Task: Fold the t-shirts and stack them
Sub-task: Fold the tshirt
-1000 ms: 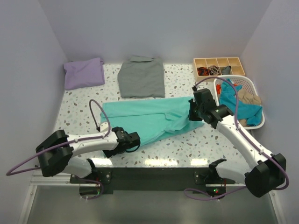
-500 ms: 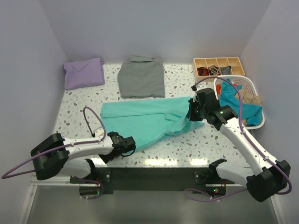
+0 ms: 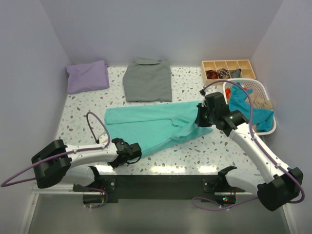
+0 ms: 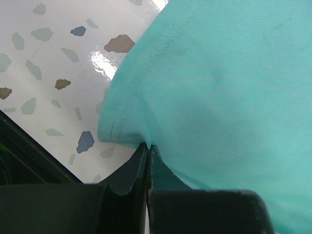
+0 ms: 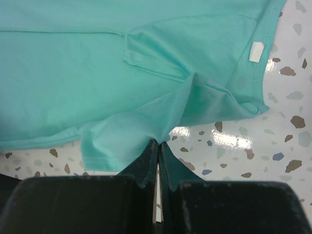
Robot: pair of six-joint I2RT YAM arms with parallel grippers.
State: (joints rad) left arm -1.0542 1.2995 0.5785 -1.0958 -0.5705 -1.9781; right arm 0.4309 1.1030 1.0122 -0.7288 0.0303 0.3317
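Note:
A turquoise t-shirt [image 3: 156, 127] lies spread across the middle of the speckled table [image 3: 78, 114], folded lengthwise. My left gripper [image 3: 138, 152] is shut on its near hem corner [image 4: 122, 131] by the front edge. My right gripper [image 3: 201, 122] is shut on a pinch of the same turquoise t-shirt [image 5: 122, 87] near the sleeve and collar end; the white neck label [image 5: 256, 52] shows beside it. A lavender t-shirt [image 3: 87, 76] sits folded at the back left corner.
A folded grey shirt [image 3: 147, 81] lies at the back centre. A white laundry basket [image 3: 269, 127] with more clothes stands at the right edge, behind it a wooden compartment box [image 3: 228, 68]. A black rail [image 3: 156, 185] runs along the near edge.
My left gripper slid down to the shirt's near corner and closed on the hem. My right gripper shifted slightly right, still shut on the cloth.

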